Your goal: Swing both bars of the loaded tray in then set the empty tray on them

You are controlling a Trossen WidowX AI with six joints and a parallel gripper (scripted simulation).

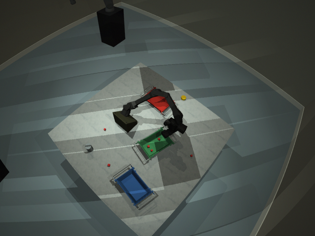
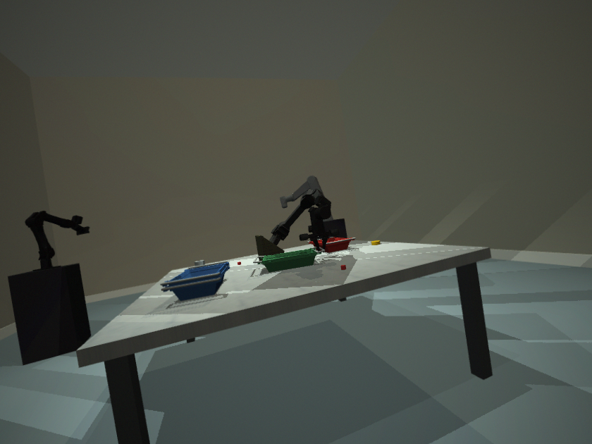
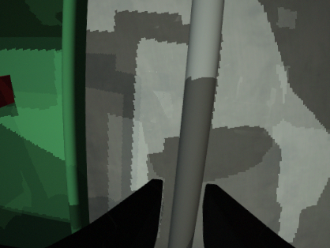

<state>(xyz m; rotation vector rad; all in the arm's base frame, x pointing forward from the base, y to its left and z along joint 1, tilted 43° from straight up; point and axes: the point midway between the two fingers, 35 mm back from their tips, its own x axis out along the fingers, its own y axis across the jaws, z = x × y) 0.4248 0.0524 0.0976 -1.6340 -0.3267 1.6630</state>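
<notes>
Straddling green tray's (image 1: 162, 144) (image 2: 289, 261) (image 3: 69, 99) two-o'clock bar (image 1: 177, 140) (image 3: 198, 103) from above with claw (image 1: 173, 130) (image 2: 321, 247) (image 3: 183, 193) slightly open, gripping nothing, likely to swing inward.

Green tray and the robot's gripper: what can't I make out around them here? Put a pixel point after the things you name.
- Height gap between gripper (image 1: 173, 129) (image 2: 321, 247) (image 3: 183, 185) and gray bar (image 3: 199, 110): not clear, wrist view looks down.
- Green tray's (image 1: 162, 143) (image 2: 289, 261) (image 3: 69, 118) gripper-side corner: top view, gripper covers it.
- Red blocks (image 1: 159, 139) (image 3: 5, 91) inside: exterior view, tray wall hides them; wrist view, left edge crops one.
</notes>
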